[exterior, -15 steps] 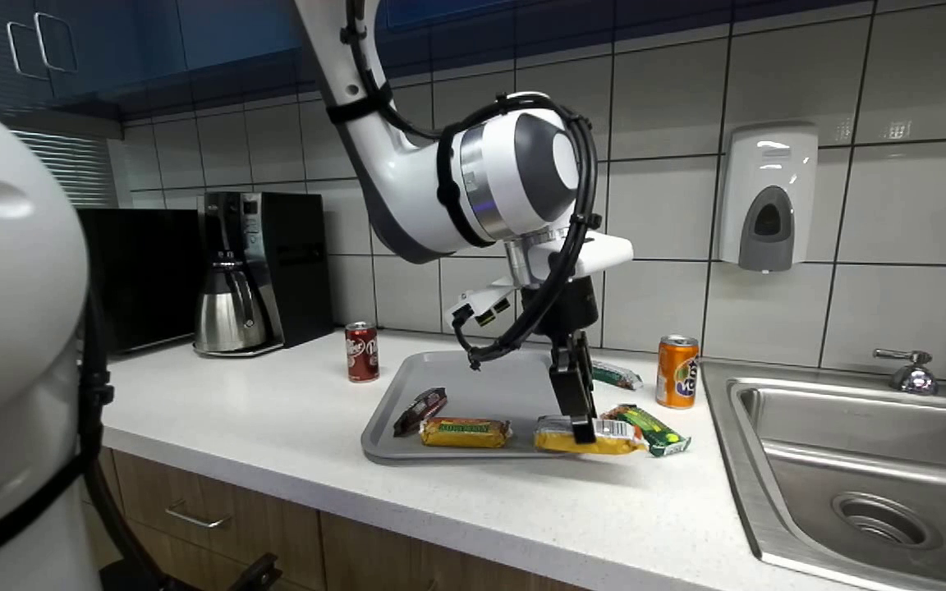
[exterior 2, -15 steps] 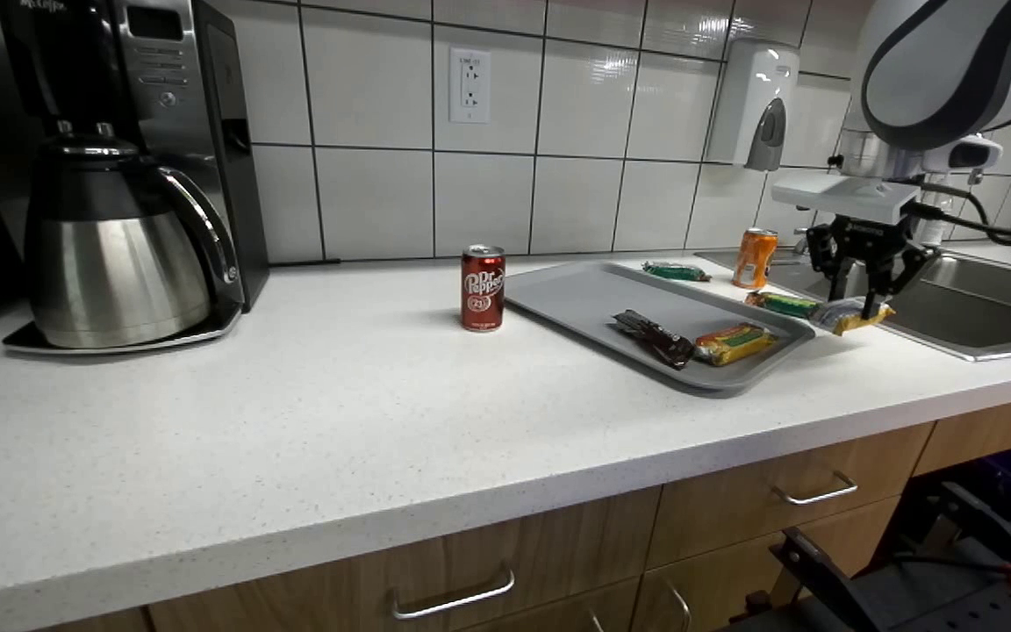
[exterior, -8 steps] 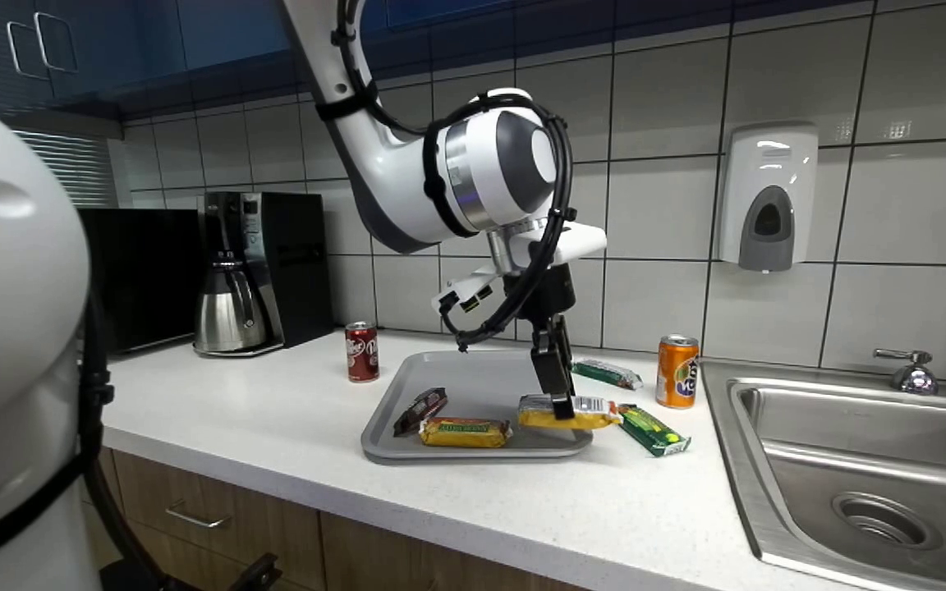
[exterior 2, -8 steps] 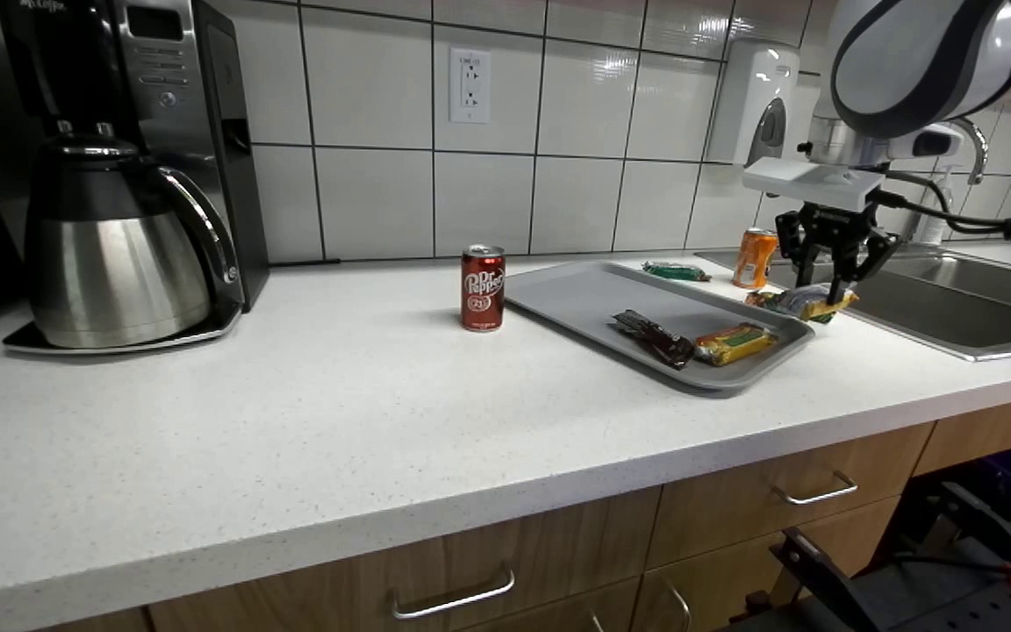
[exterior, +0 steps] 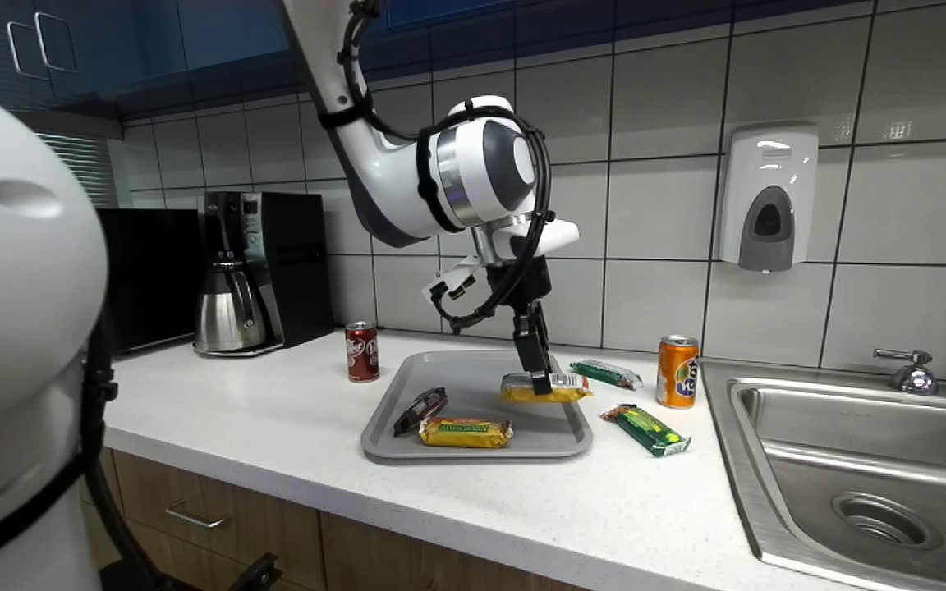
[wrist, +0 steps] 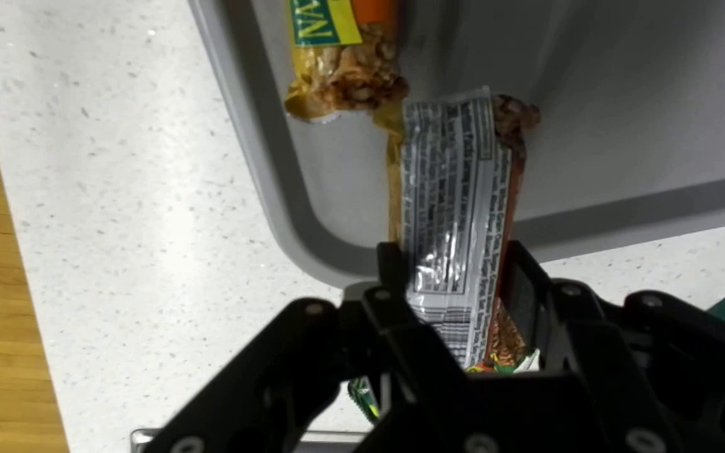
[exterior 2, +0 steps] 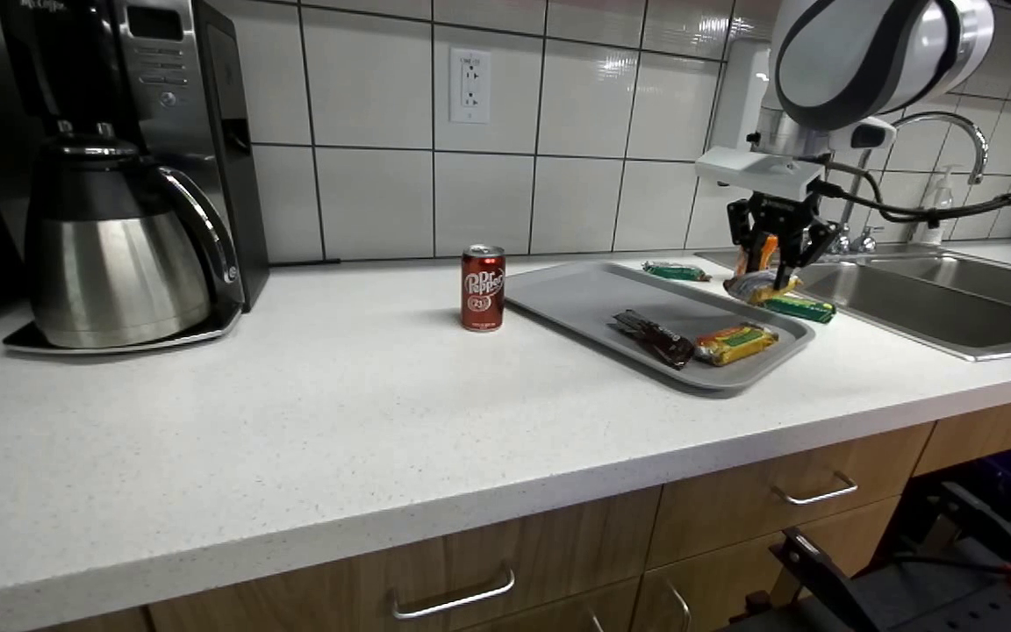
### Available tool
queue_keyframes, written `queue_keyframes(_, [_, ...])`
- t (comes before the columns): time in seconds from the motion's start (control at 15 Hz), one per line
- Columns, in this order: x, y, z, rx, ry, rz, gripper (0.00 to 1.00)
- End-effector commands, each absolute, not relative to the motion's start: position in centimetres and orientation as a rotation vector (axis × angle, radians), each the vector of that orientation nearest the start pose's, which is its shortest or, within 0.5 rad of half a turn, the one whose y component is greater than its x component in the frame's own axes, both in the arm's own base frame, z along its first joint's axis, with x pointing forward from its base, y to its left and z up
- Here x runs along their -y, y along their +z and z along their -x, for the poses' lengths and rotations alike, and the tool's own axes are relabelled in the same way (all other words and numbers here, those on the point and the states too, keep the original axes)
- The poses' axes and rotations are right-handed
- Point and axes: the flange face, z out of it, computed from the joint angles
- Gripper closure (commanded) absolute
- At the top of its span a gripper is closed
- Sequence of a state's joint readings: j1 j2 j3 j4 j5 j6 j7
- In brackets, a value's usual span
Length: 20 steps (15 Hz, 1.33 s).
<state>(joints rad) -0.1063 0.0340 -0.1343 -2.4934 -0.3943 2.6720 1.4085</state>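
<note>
Fingers [wrist: 393, 267] are pinching a yellow-wrapped granola bar [wrist: 454, 207] across its width — printed panel and barcode face up. Bar is held in the air above a corner of the gray tray [exterior: 473, 373]; in the wrist view its end at the fingers shows past the rim. On the tray: a second yellow-wrapped granola bar [exterior: 465, 432] near the rim closest to the counter's [exterior: 276, 410] front edge, with a dark brown-wrapped bar [exterior: 420, 410] lying at an angle just beside it. Off the tray: a green-and-yellow-wrapped bar [exterior: 647, 429] on the counter between tray and sink [exterior: 875, 410], plus another green-wrapped bar [exterior: 607, 373] near the tray, toward the wall. Fanta can [exterior: 677, 371] stands upright by the sink; Dr Pepper can [exterior 2: 483, 288] stands upright on the opposite side of the tray. Beyond that — coffee maker [exterior: 296, 263] with a steel carafe [exterior: 231, 308]. Soap dispenser [exterior: 769, 197] is on the tiled wall.
</note>
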Motion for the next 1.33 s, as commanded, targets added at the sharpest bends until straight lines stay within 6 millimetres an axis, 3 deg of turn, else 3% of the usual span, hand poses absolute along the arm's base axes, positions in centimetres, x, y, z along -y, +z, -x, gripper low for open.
queue_keyframes(0.0, [9.3, 27.9, -49.8, -1.934, -0.375, 2.56, 0.83])
queue_keyframes(0.47, [8.3, 24.7, -51.7, -1.913, -0.328, 2.619, 0.83])
queue_keyframes(0.8, [8.2, 23.7, -52.1, -1.904, -0.32, 2.638, 0.83])
queue_keyframes(0.87, [8.2, 23.7, -52.0, -1.9, -0.321, 2.645, 0.33])
queue_keyframes(1.0, [8.2, 23.9, -51.6, -1.891, -0.32, 2.651, 0.25])
queue_keyframes(1.2, [8.2, 24.5, -51.0, -1.887, -0.326, 2.649, 0.02])
queue_keyframes(1.27, [8.2, 24.8, -50.8, -1.888, -0.331, 2.646, 0.01])
